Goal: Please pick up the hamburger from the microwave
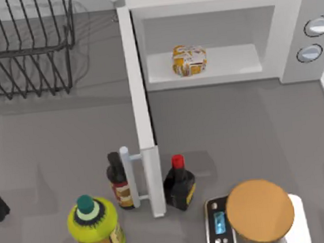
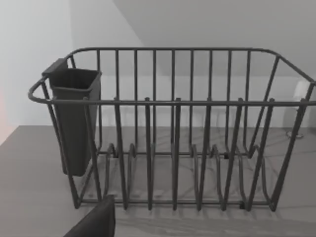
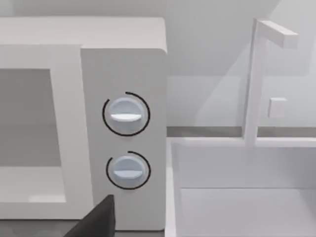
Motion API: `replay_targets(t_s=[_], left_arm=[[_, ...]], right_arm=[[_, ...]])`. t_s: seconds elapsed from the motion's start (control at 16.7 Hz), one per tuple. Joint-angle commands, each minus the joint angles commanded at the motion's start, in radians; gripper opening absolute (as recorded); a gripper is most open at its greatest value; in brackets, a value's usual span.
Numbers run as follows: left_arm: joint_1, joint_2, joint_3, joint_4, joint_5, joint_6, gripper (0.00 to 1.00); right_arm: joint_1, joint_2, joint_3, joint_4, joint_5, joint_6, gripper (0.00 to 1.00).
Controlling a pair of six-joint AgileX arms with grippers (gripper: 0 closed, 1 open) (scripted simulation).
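Jaws cannot be read on either arm: each wrist view catches just a dark sliver of its own gripper, the left gripper (image 2: 94, 222) facing the black wire rack (image 2: 173, 133) and the right gripper (image 3: 96, 219) facing the dial panel, so whether they are open or closed I cannot tell. By size, the microwave (image 1: 292, 32) comes first, standing along the counter's (image 1: 250, 129) far edge toward its right side, its door (image 1: 141, 118) swung fully open and reaching toward the near edge. The rack sits at the far left corner. A digital scale (image 1: 256, 219) carrying a flat tan disc lies at the near edge, right of the door, and a yellow-green jar (image 1: 95, 227) stands at the near edge left of it. Two dark bottles flank the door's free end, one with a red cap (image 1: 179, 183) on the cavity side and one (image 1: 119, 184) by the handle. Smallest is the hamburger (image 1: 189, 59), resting on the cavity floor, roughly centred and apart from the walls. To do this well, I judge the right arm better placed: enter level through the opening with the jaws spread wider than the bun, stay off the door and frame, close gently, then withdraw straight out.
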Motion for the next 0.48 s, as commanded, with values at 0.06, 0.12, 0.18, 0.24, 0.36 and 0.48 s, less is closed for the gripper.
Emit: replay_targets(t_s=[0.06, 0.12, 0.18, 0.24, 0.36, 0.48], left_arm=[[0.000, 0.000, 0.000, 0.000, 0.000, 0.000, 1.00], [0.000, 0.000, 0.000, 0.000, 0.000, 0.000, 1.00], [0.000, 0.000, 0.000, 0.000, 0.000, 0.000, 1.00], [0.000, 0.000, 0.000, 0.000, 0.000, 0.000, 1.00], [0.000, 0.000, 0.000, 0.000, 0.000, 0.000, 1.00], [0.000, 0.000, 0.000, 0.000, 0.000, 0.000, 1.00]], right_arm=[[0.000, 0.000, 0.000, 0.000, 0.000, 0.000, 1.00], [0.002, 0.009, 0.005, 0.003, 0.002, 0.001, 1.00], [0.007, 0.027, 0.014, 0.009, 0.007, 0.003, 1.00], [0.014, 0.055, 0.029, 0.017, 0.014, 0.006, 1.00], [0.035, 0.141, 0.074, 0.044, 0.035, 0.015, 1.00], [0.065, 0.260, 0.136, 0.081, 0.064, 0.027, 1.00]])
